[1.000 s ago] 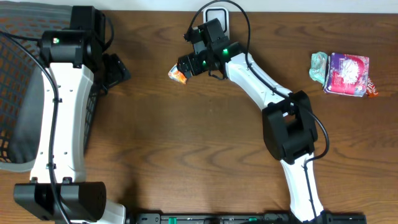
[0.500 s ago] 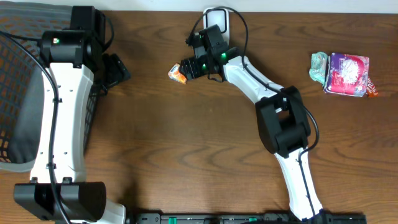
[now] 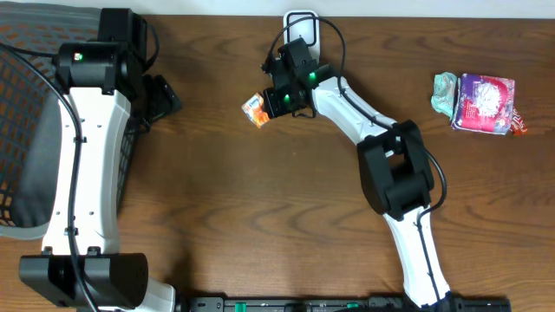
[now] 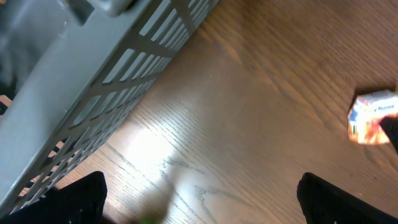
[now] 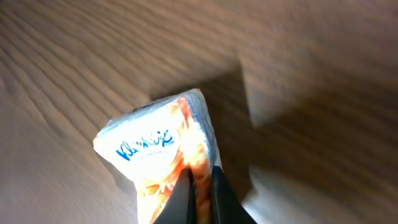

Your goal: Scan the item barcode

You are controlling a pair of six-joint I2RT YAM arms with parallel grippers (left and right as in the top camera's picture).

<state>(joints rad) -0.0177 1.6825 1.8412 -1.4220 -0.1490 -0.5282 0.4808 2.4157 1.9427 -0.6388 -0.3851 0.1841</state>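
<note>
The item is a small white and orange snack packet (image 3: 255, 109) with blue lettering, left of centre at the back of the table. My right gripper (image 3: 270, 106) is shut on its orange end. In the right wrist view the two dark fingers (image 5: 221, 194) pinch the packet (image 5: 155, 140) with only a sliver of wrapper between them. No barcode shows on the packet. My left gripper (image 3: 160, 97) hangs open beside the basket, well left of the packet. In the left wrist view the packet (image 4: 371, 116) lies at the right edge, and the left gripper (image 4: 202, 202) holds nothing.
A grey mesh basket (image 3: 22, 130) fills the left edge, its slatted wall (image 4: 93, 93) close to the left gripper. A white device (image 3: 302, 22) stands at the back centre. A teal packet (image 3: 446, 91) and a purple packet (image 3: 486, 102) lie at the far right.
My right gripper has closed on the snack packet. The packet has turned and shifted slightly right and toward the front. The left arm has not moved.
</note>
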